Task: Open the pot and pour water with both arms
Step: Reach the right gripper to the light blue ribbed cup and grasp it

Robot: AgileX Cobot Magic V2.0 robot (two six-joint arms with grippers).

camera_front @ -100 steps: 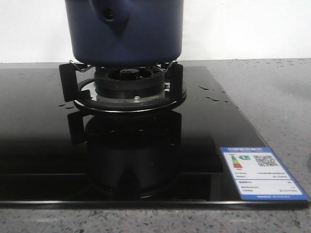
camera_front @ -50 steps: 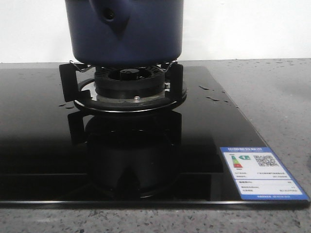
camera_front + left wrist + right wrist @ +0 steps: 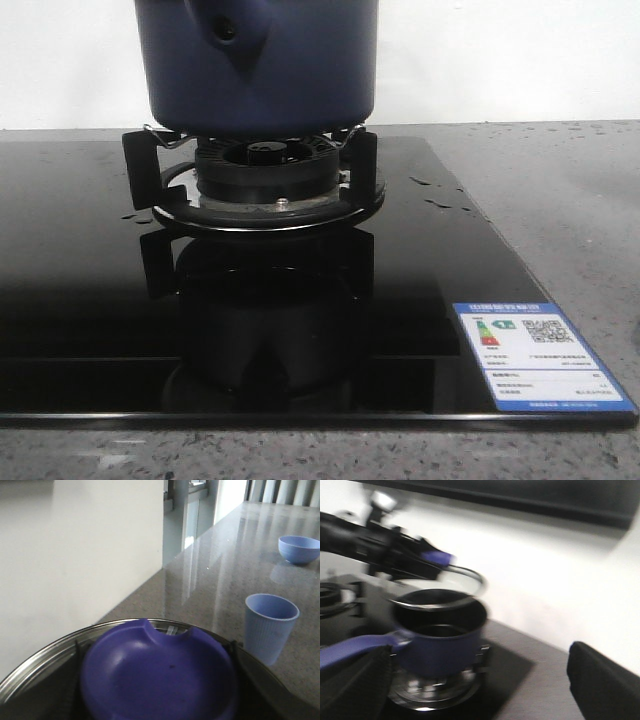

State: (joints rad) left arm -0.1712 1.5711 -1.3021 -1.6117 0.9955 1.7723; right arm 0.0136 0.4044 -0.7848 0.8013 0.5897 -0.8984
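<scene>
The dark navy pot [image 3: 258, 70] stands on the gas burner [image 3: 265, 180], its handle stub toward the front camera. In the right wrist view the pot [image 3: 440, 635] is uncovered, its handle [image 3: 355, 650] running toward one finger. My left gripper [image 3: 157, 680] is shut on the blue knob [image 3: 155, 675] of the glass lid [image 3: 45, 655]. In the blurred right wrist view it holds the lid [image 3: 440, 587] tilted just above the pot. My right gripper [image 3: 480, 690] is open and empty at the pot's handle. Neither gripper shows in the front view.
A black glass hob [image 3: 90, 300] with a label sticker [image 3: 540, 355] lies on the grey stone counter [image 3: 570, 200]. A pale-blue ribbed cup [image 3: 270, 627] and a blue bowl [image 3: 299, 548] stand on the counter beyond the lid. A white wall is behind.
</scene>
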